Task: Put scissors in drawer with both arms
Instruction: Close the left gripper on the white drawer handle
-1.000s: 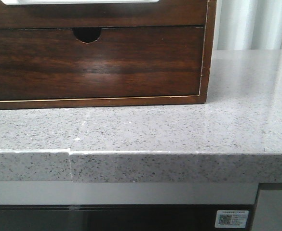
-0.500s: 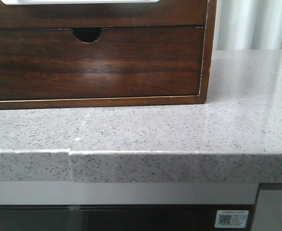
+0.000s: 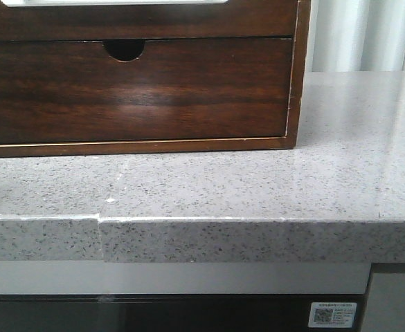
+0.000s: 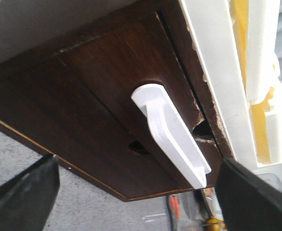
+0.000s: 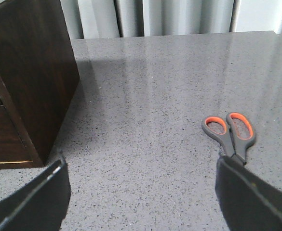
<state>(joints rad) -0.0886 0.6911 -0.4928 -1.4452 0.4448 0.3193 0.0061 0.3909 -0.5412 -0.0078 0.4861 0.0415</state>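
The scissors, grey with orange-lined handles, lie flat on the grey counter to the right of the cabinet; the right finger hides their blades. My right gripper is open and empty, low over the counter, with the scissors by its right finger. The drawer is the upper dark brown front, with its white patch at the top edge of the front view. In the left wrist view the drawer carries a white handle. My left gripper is open and empty, close in front of that handle. Neither gripper shows in the front view.
A lower drawer front with a half-round notch sits under it in the dark wooden cabinet. The speckled grey counter has a front edge with a seam. White and yellow objects stand on top of the cabinet. Curtains hang behind.
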